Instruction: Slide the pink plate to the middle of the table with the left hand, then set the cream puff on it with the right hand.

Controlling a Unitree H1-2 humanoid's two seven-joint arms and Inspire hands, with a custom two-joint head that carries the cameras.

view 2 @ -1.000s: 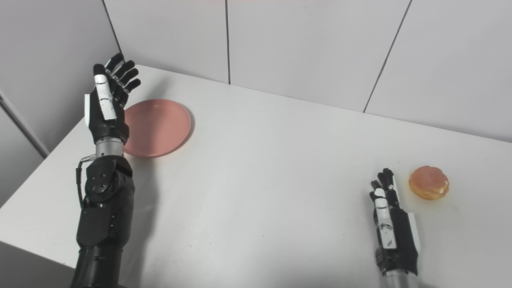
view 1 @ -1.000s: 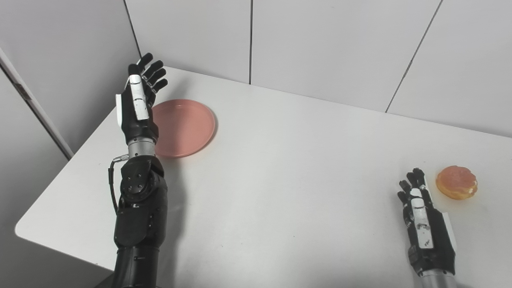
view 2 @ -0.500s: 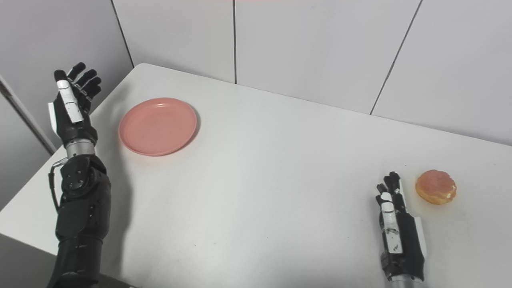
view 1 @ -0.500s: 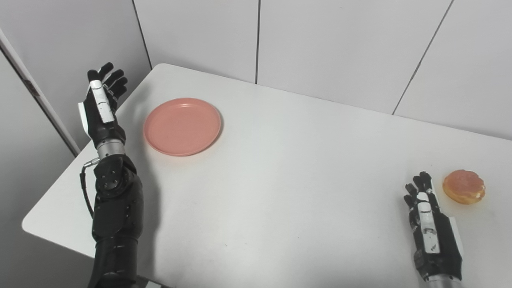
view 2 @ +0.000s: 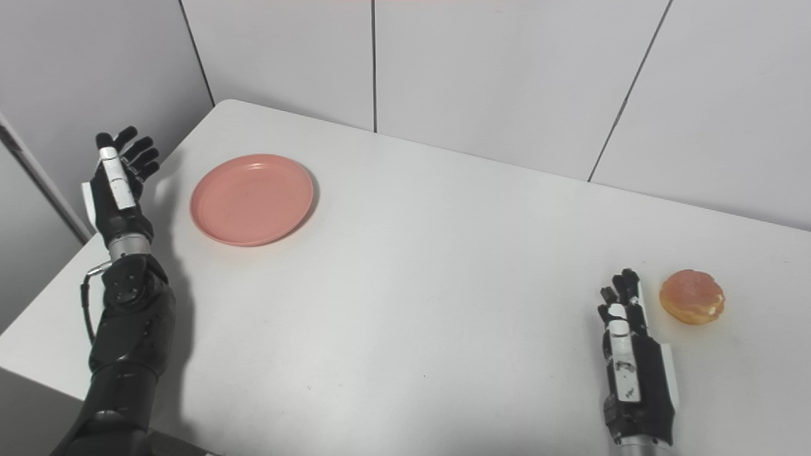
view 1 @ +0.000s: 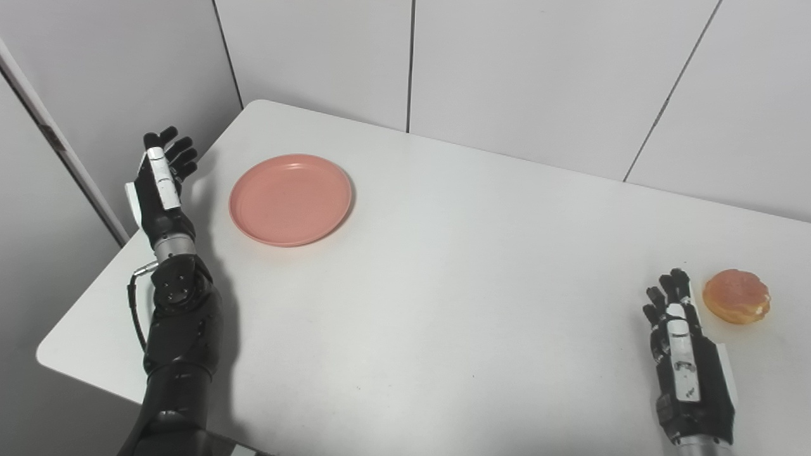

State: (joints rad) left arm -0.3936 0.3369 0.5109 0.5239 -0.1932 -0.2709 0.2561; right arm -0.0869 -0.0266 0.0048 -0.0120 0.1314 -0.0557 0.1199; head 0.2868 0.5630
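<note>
The pink plate [view 1: 291,199] lies flat and bare on the white table [view 1: 443,266], toward the far left corner. My left hand [view 1: 161,187] is raised at the table's left edge, a hand's width left of the plate, fingers spread and holding nothing. The cream puff [view 1: 737,304], round and golden brown, rests near the right edge. My right hand [view 1: 685,354] lies low over the table just left of the puff, apart from it, its fingers loosely extended and empty.
Grey wall panels [view 1: 507,69] rise straight behind the table's far edge. The table's left edge and rounded near-left corner [view 1: 51,354] sit close to my left forearm [view 1: 180,329].
My left hand has swung left off the plate's left rim to the table's left edge and dropped a little. The camera view has shifted slightly. Plate, puff and right hand stay put.
</note>
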